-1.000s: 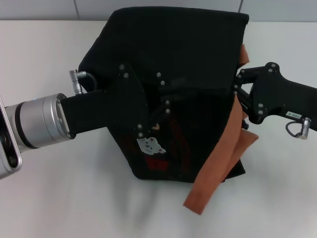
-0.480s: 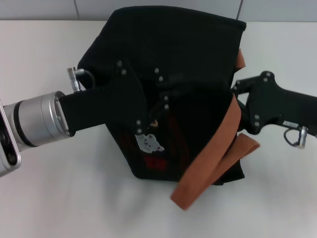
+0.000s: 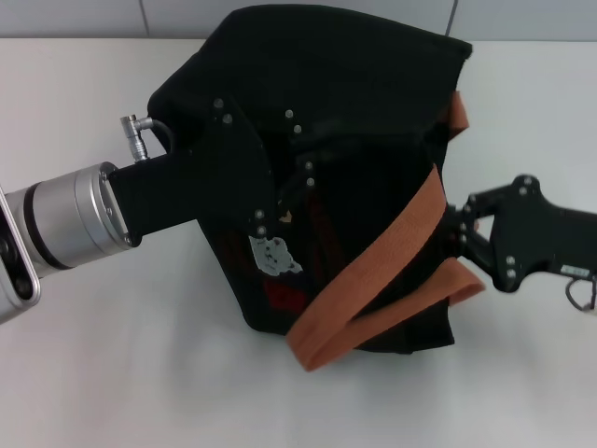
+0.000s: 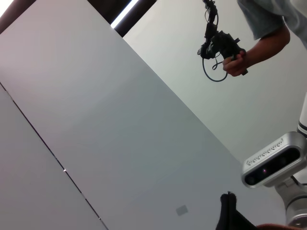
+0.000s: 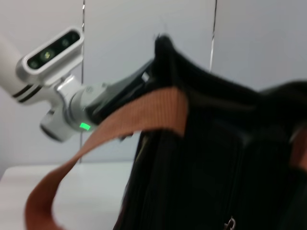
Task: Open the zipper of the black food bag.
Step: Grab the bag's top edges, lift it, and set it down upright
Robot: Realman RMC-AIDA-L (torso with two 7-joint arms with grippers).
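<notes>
The black food bag point(image 3: 354, 84) lies across the middle of the white table, with a white bear patch point(image 3: 272, 255) and a red mark point(image 3: 284, 297) on its near side. Its orange-brown handles point(image 3: 373, 271) trail across the near right corner. My left gripper point(image 3: 298, 177) reaches in from the left and rests over the bag's top, black against black. My right gripper point(image 3: 459, 238) is at the bag's right edge, touching a handle. The long zipper cannot be made out in the head view. The right wrist view shows the bag point(image 5: 206, 158), a handle point(image 5: 139, 115) and a small silver pull point(image 5: 230, 223).
Bare white table point(image 3: 93, 373) surrounds the bag, with a grey wall behind. The left wrist view points up at wall panels, a person's hand on a controller point(image 4: 225, 48) and a camera unit point(image 4: 273, 165).
My right gripper has moved nearer and to the right, still at the bag's right side. The handles have swung left across the bag's near corner. The left gripper has edged slightly farther away.
</notes>
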